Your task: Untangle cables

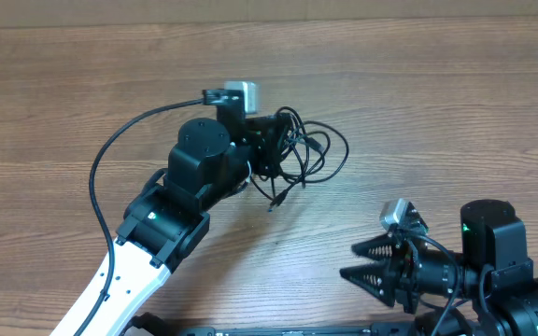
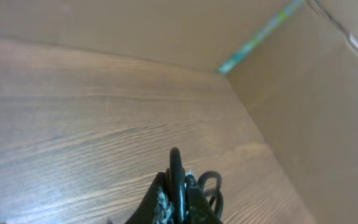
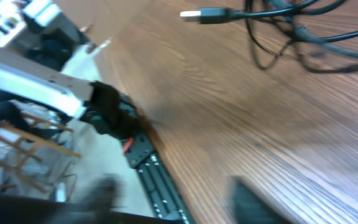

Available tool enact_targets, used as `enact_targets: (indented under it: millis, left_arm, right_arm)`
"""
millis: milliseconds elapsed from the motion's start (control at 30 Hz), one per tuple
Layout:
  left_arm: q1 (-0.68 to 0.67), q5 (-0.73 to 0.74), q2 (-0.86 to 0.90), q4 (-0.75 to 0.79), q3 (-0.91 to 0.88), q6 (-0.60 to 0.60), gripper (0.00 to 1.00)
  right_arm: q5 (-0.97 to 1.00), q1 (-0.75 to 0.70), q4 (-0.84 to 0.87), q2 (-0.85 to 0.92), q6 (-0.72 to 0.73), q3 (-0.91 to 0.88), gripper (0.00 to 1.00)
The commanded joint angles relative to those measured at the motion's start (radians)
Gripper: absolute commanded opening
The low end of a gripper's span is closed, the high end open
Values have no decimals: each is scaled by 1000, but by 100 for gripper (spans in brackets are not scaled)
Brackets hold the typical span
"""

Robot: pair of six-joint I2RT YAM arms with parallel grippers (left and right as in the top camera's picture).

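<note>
Left claw (image 2: 178, 190) clamped tight on a loop of the cables (image 1: 288, 140): one tangled black bundle held up above the wooden counter (image 1: 418, 93), around mid-counter. Can't tell how many cords are in it. One USB plug (image 3: 199, 14) pokes out of the tangle. Right claw (image 1: 367, 263) spread wide, empty, at the front right, well apart from the bundle.

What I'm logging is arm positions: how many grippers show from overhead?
2. The left gripper is near the middle of the view, shut on the cables. The right gripper is at the lower right, open and apart from them. None seem hidden.
</note>
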Motion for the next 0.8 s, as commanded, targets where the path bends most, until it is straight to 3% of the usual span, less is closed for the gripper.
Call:
enact_targets:
  millis: [0, 133, 300, 767]
  left_arm:
    - [-1, 221, 0, 2, 9, 320, 4]
    - [-1, 439, 0, -44, 9, 533, 4]
    - [-1, 564, 0, -98, 9, 631, 4]
    - [-52, 672, 0, -99, 9, 622, 4]
  right_arm:
    - [104, 5, 12, -5, 0, 20, 100]
    - [179, 5, 28, -5, 0, 20, 100]
    - [256, 5, 68, -5, -1, 20, 100]
    - [206, 5, 198, -5, -13, 20, 100]
